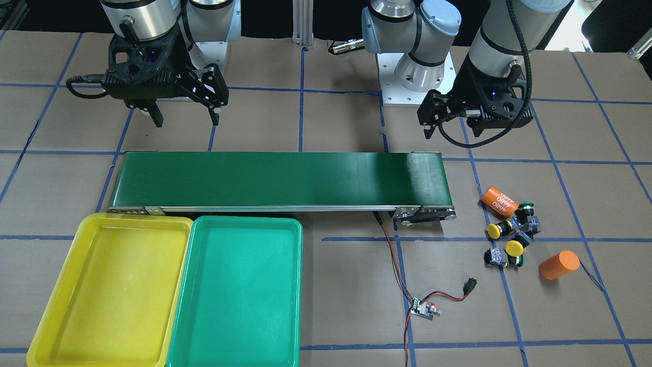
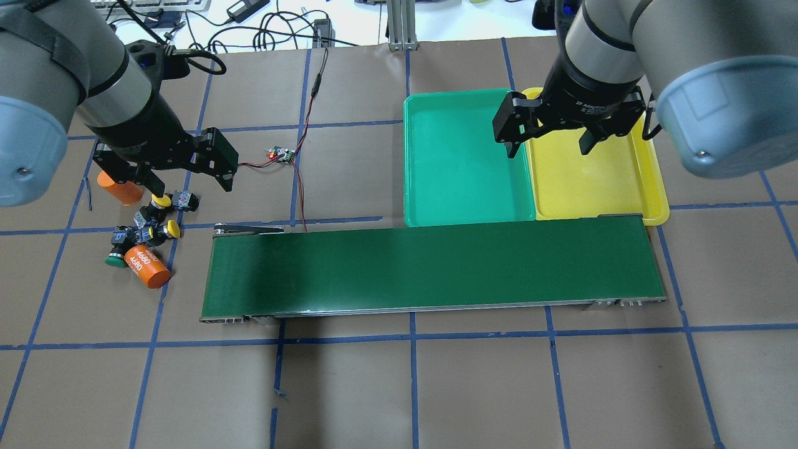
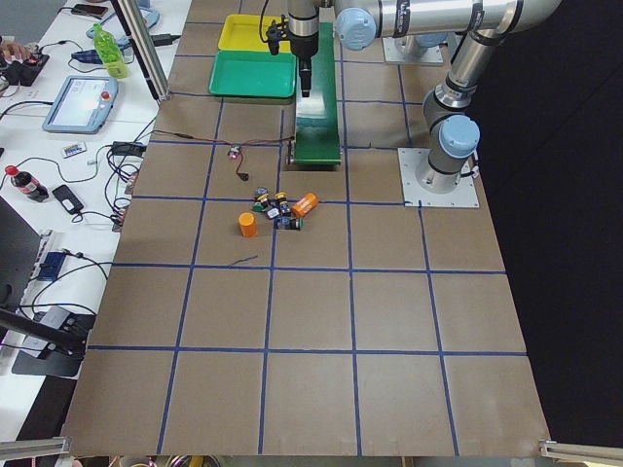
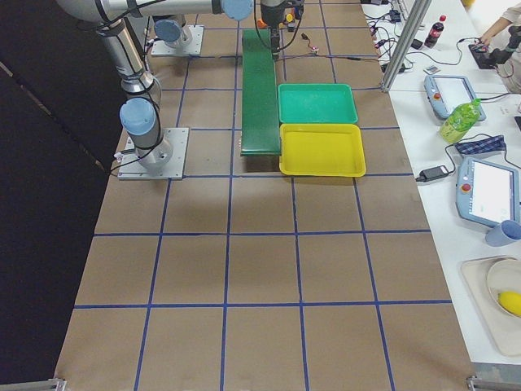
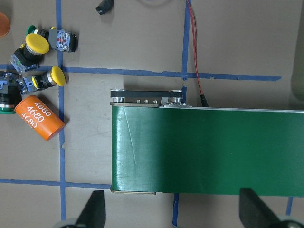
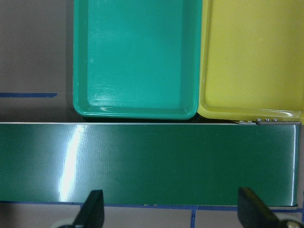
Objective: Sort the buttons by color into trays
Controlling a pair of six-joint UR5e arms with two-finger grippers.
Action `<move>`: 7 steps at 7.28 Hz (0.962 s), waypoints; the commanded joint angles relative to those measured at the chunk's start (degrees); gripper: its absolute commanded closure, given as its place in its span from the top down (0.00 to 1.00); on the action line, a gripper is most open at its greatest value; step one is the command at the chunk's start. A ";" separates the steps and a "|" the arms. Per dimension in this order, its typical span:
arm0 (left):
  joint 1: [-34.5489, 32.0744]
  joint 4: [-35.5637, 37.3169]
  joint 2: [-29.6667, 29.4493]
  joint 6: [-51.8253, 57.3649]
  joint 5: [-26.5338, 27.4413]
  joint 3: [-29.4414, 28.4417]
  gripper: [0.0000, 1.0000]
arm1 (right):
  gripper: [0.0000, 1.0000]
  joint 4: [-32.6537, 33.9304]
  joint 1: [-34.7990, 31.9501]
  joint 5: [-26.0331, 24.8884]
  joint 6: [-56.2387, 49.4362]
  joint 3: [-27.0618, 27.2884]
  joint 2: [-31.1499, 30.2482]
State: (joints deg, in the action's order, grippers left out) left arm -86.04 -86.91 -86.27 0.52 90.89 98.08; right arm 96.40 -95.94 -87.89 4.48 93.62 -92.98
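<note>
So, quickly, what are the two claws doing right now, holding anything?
Left gripper: open, holding nothing.
Right gripper: open, holding nothing.

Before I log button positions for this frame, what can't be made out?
Overhead: the left gripper overlaps the buttons, so only one green cap shows, and it covers part of the upright orange cylinder.
Left wrist: the frame's left edge cuts off that green cap and that cylinder.
Exterior left: buttons too small to count.
Exterior right: none can be picked out at the far end.
</note>
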 commanded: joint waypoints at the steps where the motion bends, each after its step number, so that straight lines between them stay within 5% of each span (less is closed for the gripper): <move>1: 0.08 0.51 -0.30 0.09 0.16 0.00 1.00 | 1.00 0.02 -0.03 0.00 0.00 0.07 -0.19; 7: 5.93 2.78 -2.83 0.53 0.16 0.00 1.00 | 1.00 0.02 -0.03 0.00 0.00 0.25 -0.19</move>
State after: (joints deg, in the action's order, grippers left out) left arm -83.27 -85.74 -87.78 0.67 91.06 98.12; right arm 96.43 -95.98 -87.89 4.48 93.81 -93.15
